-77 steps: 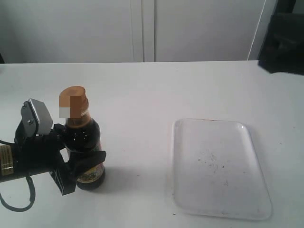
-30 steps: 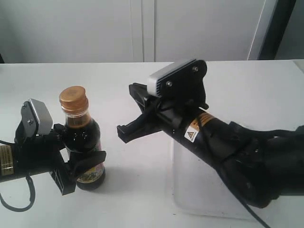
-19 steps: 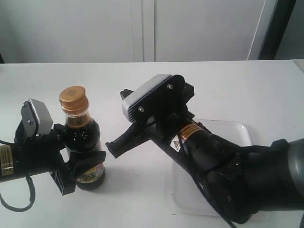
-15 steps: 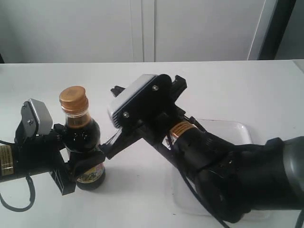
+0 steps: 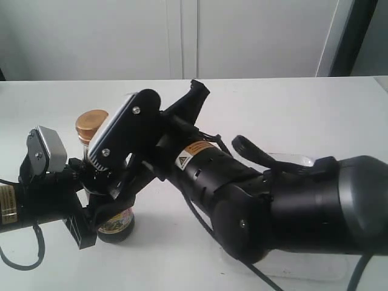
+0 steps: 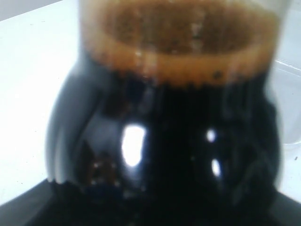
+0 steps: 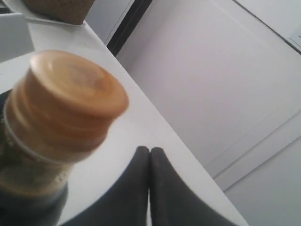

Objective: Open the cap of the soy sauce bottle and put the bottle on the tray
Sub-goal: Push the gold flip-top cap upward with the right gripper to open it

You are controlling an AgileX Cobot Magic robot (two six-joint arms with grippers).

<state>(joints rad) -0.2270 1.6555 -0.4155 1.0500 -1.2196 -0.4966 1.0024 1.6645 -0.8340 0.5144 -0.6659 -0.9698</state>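
**Item: soy sauce bottle, cap shut – opening step in hand**

- Soy sauce bottle (image 5: 114,223): upright, apparently resting on the white tabletop (image 5: 273,109), well to the left of the tray. Dark liquid fills the left wrist view up to the neck.
- Cap (image 5: 91,121): copper-gold and seated flat on the neck, not yet lifted. We cannot tell where the hinge sits.
- Left gripper (image 5: 100,201): clamped around the bottle's belly, one finger on each side.
- Right gripper (image 7: 149,155): its arm reaches across from the right. The two fingers are pressed together with nothing between them, and the tips lie just beside the bottle below the cap. We cannot tell whether they touch the glass.
- Tray (image 5: 298,160): mostly hidden behind the right arm, with only a strip of rim showing.

Handling note – we judge the joined fingertips suit a flick. Set them under the cap's lip on the side away from the hinge and push upward, not sideways. The left clamp must hold firm against that push, or the bottle may tip or twist. Only once the cap is open should the bottle travel to the tray.
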